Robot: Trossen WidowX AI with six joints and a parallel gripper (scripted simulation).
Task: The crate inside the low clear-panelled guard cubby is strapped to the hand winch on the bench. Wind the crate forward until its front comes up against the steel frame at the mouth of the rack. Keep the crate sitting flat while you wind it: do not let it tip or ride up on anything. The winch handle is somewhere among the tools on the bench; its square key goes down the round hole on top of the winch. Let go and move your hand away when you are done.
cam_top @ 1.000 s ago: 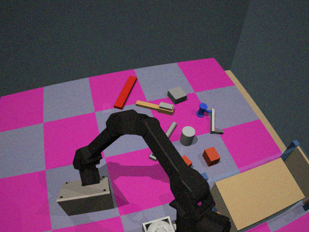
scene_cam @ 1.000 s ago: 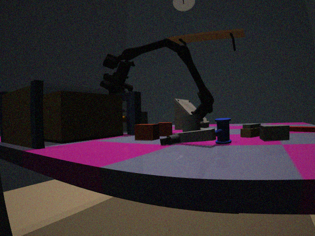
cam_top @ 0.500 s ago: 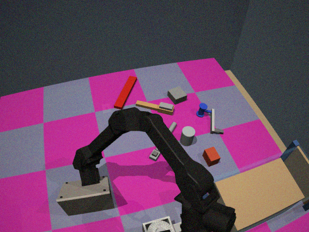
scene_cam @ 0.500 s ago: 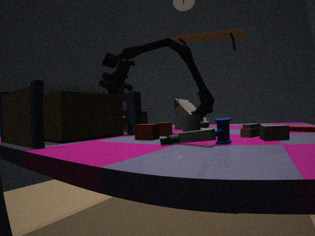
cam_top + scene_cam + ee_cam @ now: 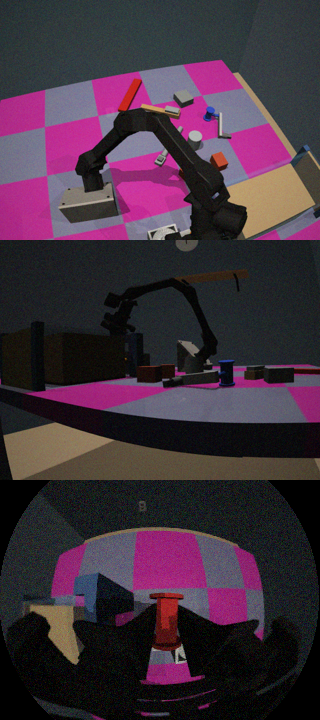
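My gripper [image 5: 166, 607] is shut on the red spool-shaped knob [image 5: 167, 614] of the winch handle. The knob stands upright between the fingers. The winch [image 5: 162, 233] shows at the bottom edge of the top view, and a pale corner of it [image 5: 181, 654] lies below the knob in the wrist view. Its key hole is hidden. The tan crate [image 5: 268, 200] [image 5: 93, 358] sits flat in the cubby. The blue frame post at the mouth [image 5: 135, 353] stands close beside the crate's front, with a narrow gap between them in the exterior view. A bit of orange strap [image 5: 125, 359] shows there.
A grey crank with a blue knob [image 5: 209, 113] [image 5: 226, 373], a grey cylinder [image 5: 194, 139], orange blocks [image 5: 219, 161] [image 5: 149, 374], a grey wrench-like tool [image 5: 160, 159], a tan tool [image 5: 152, 107], a grey block [image 5: 183, 97] and a red bar [image 5: 130, 95] lie on the checkered bench.
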